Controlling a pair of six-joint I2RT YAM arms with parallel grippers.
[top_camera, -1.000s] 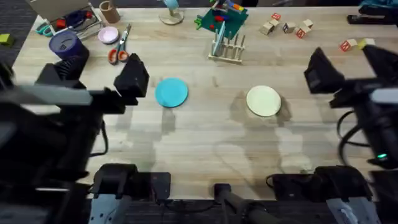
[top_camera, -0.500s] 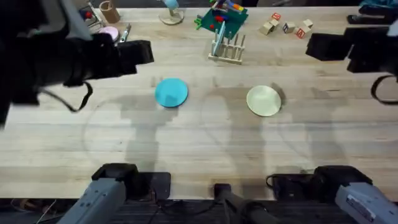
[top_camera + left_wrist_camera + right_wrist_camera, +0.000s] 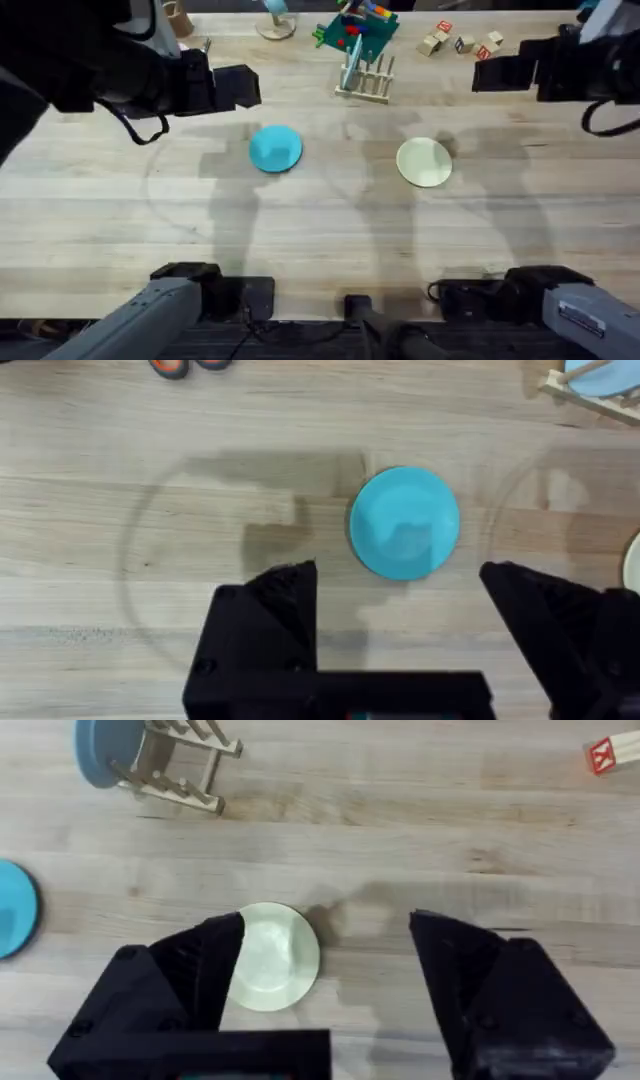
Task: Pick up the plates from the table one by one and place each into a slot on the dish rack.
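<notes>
A sky-blue plate [image 3: 275, 148] lies flat on the table [image 3: 330, 230], left of centre. A cream plate [image 3: 424, 162] lies flat to its right. The dish rack [image 3: 365, 78] stands behind them, with a duller blue disc [image 3: 108, 745] upright between its pegs. My left gripper [image 3: 238, 87] hangs high, behind and left of the blue plate. From the left wrist, the gripper [image 3: 398, 588] is open above the blue plate [image 3: 405, 523]. My right gripper [image 3: 498, 72] hovers high at the back right. It is open [image 3: 328, 935], with the cream plate [image 3: 268, 957] beside one finger.
A green toy-brick build [image 3: 355, 30] stands right behind the rack. Wooden letter blocks [image 3: 460, 42] lie at the back right. Orange scissor handles [image 3: 170, 365] show beyond the blue plate. The arms' bases [image 3: 210, 290] sit along the front edge.
Both arms have come down a little and swung inward. The left gripper went right, the right gripper left. Neither plate has moved.
</notes>
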